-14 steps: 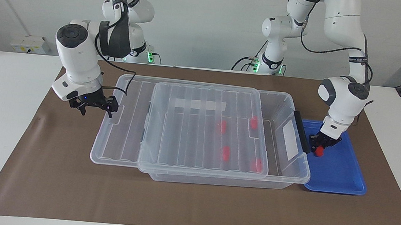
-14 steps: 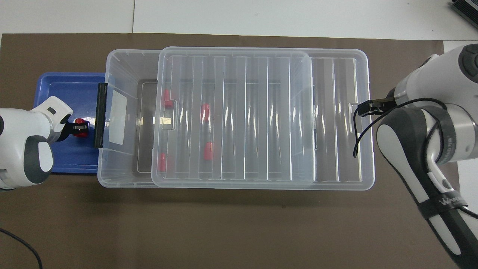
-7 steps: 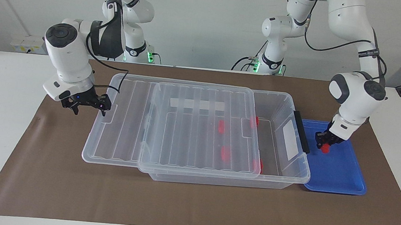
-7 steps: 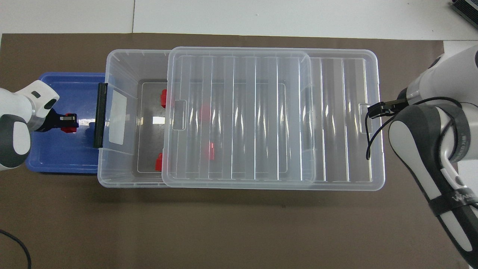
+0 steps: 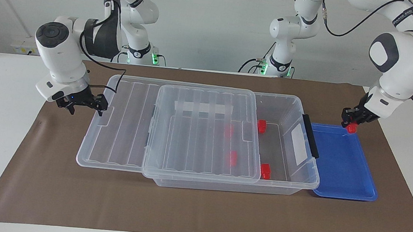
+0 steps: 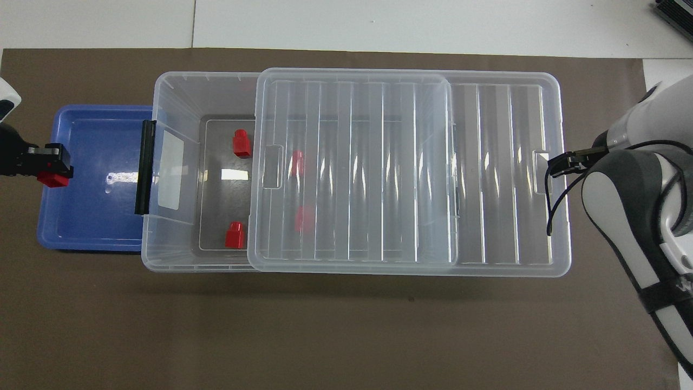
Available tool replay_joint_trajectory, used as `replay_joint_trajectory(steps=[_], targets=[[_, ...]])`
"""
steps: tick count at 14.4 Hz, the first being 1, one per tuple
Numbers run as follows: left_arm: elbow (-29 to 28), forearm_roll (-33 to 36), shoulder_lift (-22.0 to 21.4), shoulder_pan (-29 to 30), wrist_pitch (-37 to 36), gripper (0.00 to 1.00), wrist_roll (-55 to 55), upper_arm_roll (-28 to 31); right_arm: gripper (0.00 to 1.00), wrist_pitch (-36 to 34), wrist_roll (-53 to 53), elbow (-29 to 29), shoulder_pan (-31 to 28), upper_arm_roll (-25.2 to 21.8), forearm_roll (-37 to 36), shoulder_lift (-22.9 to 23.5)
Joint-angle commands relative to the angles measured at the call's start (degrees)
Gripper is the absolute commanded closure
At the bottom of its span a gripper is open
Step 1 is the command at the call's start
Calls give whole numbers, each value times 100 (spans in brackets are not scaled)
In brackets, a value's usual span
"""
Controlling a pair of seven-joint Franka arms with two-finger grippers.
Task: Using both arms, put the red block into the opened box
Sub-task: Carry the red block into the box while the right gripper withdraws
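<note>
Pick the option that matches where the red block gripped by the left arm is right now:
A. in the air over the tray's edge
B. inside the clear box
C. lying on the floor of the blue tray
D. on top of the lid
A: the left gripper is shut on the red block, lifted above the rim of the blue tray.

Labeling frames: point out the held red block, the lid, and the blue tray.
red block [image 5: 351, 127], facing view, its lower face under the hand
lid [image 6: 352, 168], overhead view, ribbed middle
blue tray [image 6: 92, 216], overhead view, bare floor
</note>
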Motion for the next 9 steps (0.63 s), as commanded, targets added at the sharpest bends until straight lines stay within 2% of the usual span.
replay_joint_trajectory(steps=[1, 4, 7, 9], targets=[[244, -85, -192, -149, -408, 100, -763, -296, 0, -135, -233, -81, -203, 47, -151, -150], [279, -567, -281, -158, -374, 100, -1895, -666, 0, -170, -427, -72, -326, 39, -151, -176], [306, -595, -281, -298, 37, 100, -3022, -1158, 0, -179, -453, -64, -344, 47, -151, -177], [96, -560, -351, -509, 364, 100, -3218, -1159, 0, -179, -444, -55, -327, 47, -151, -211]])
